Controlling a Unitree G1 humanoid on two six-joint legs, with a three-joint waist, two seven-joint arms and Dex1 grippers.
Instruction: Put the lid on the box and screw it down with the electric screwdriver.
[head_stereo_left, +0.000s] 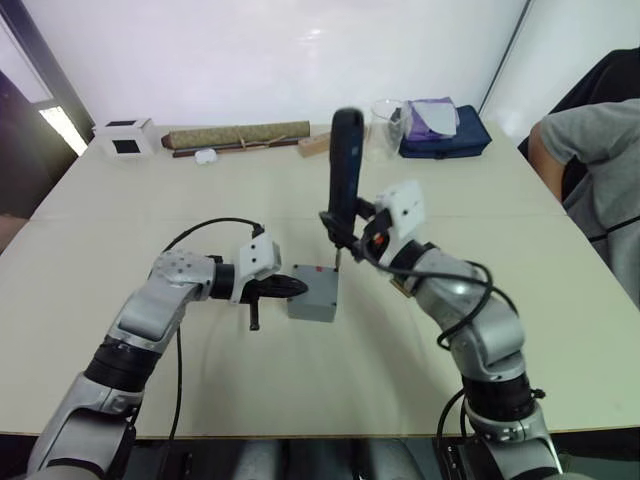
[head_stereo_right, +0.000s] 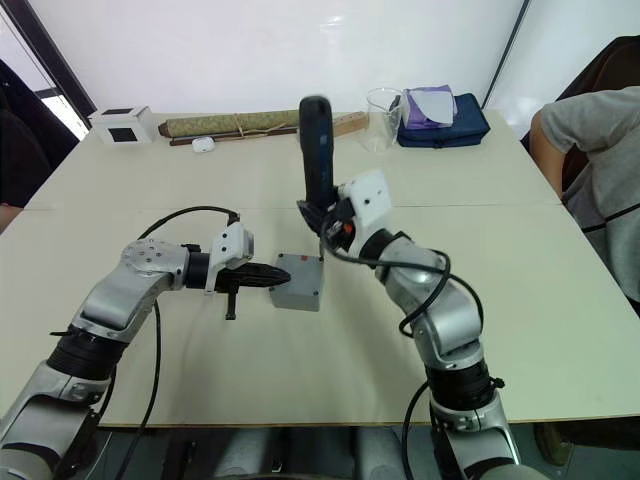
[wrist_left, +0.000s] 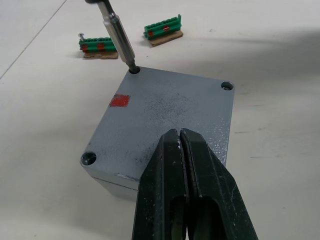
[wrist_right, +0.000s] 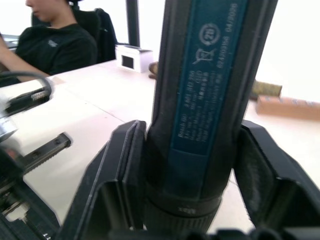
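Here the left wrist view alone reveals the screwdriver's metal bit (wrist_left: 120, 37) seated in a corner screw hole of the lid (wrist_left: 165, 120), which sits on the box (head_stereo_left: 313, 293); two green screw holders (wrist_left: 162, 31) lie beyond that corner. The right gripper (head_stereo_left: 352, 230) pinches the electric screwdriver (head_stereo_left: 346, 165), held upright above the box. The left gripper (wrist_left: 184, 145), fingers pressed together, rests on the lid's near edge, opposite the bit.

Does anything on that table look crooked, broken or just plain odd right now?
Nothing stands out. The lid sits square on the box, the electric screwdriver stands upright in the right gripper with its bit in a corner screw hole, and the left gripper presses on the lid with shut jaws.
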